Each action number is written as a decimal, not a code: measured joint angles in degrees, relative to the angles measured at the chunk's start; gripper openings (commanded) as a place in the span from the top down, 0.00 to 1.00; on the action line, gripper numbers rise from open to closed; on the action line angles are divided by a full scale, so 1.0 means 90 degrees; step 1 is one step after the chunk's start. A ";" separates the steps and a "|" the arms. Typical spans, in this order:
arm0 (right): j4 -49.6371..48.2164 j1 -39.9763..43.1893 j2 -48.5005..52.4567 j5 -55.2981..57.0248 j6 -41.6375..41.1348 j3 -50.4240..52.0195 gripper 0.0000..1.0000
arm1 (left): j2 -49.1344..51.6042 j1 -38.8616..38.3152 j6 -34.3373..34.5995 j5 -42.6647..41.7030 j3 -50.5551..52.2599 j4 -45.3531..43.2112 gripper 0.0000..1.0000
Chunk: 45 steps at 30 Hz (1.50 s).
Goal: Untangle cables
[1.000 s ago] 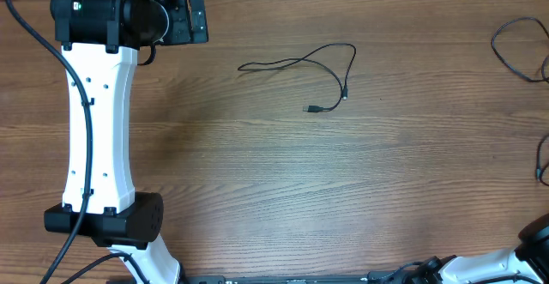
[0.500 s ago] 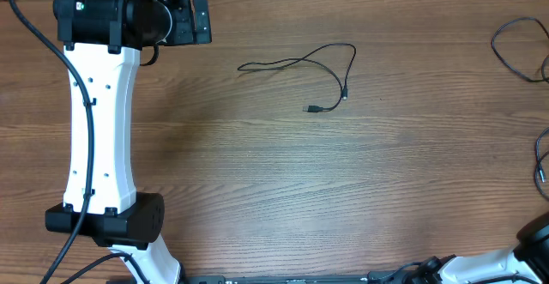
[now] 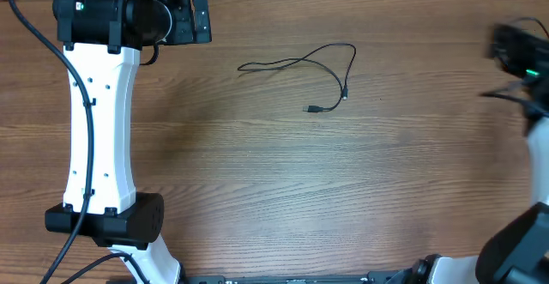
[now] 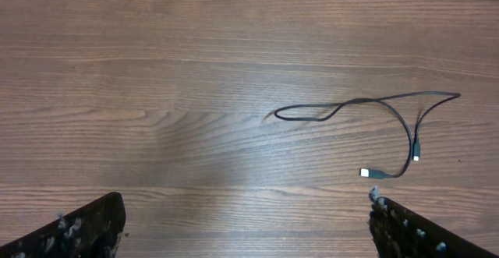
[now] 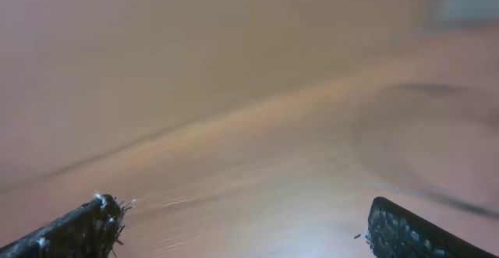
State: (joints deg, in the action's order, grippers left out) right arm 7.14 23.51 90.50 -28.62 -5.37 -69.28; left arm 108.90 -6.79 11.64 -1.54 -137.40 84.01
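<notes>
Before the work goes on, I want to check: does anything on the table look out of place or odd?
Nothing stands out. Thin black cables lie loose on the wooden table, one in a loose curve with both plug ends free. The right wrist view is blurred and shows no detail.

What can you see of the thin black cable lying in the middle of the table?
The cable is thin, black and flexible, with a small plug at each end; one plug shows a pale tip. It lies flat and loose on the wooden table, doubled back in a loose curve, the two plugs close together. Only the table touches it.
</notes>
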 measured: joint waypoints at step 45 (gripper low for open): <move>-0.4223 -0.5015 0.4391 0.3504 -1.0110 -0.0151 0.38 | 0.0000 -0.0070 -0.0233 0.0000 0.0000 0.0457 0.00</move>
State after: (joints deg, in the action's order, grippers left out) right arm -30.87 -21.63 130.02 2.92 -96.36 -70.63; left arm 108.90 -7.42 9.54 -1.54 -137.40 88.12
